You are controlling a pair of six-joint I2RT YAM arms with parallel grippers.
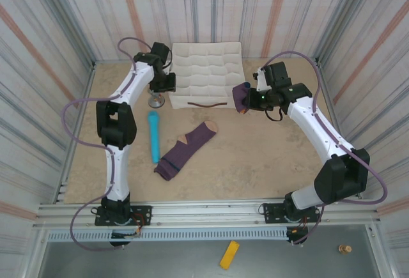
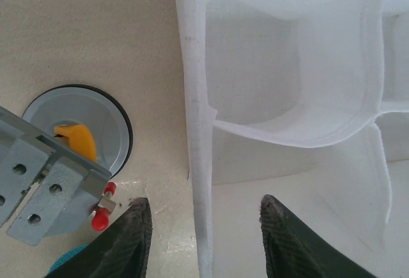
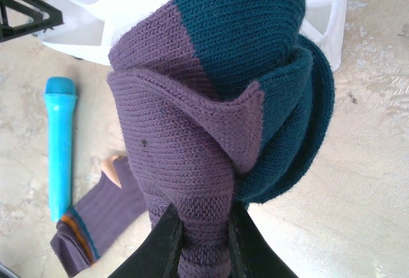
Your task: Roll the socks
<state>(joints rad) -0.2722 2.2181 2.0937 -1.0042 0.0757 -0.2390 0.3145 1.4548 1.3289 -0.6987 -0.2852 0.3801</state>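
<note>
Right gripper point(image 3: 203, 220): clamped on rolled sock point(image 3: 217, 99), just right of organizer point(image 1: 204, 67) | left gripper point(image 2: 204, 227): wide, astride organizer wall | flat sock point(image 1: 185, 150): diagonal, nearer left arm point(image 1: 115, 131)

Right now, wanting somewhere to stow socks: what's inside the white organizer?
The organizer's cells look empty; the left claw's view shows two bare ones. The rolled sock in the right claw covers the near right corner.

1. The left gripper point(image 2: 204, 214) hangs with its jaws spread, straddling the side wall of a white fabric organizer point(image 2: 195, 99).
2. Beside it, a black-rimmed grey disc point(image 2: 105, 115) rests on the beige table point(image 2: 83, 29), partly behind a metal bracket point(image 2: 45, 188).
</note>
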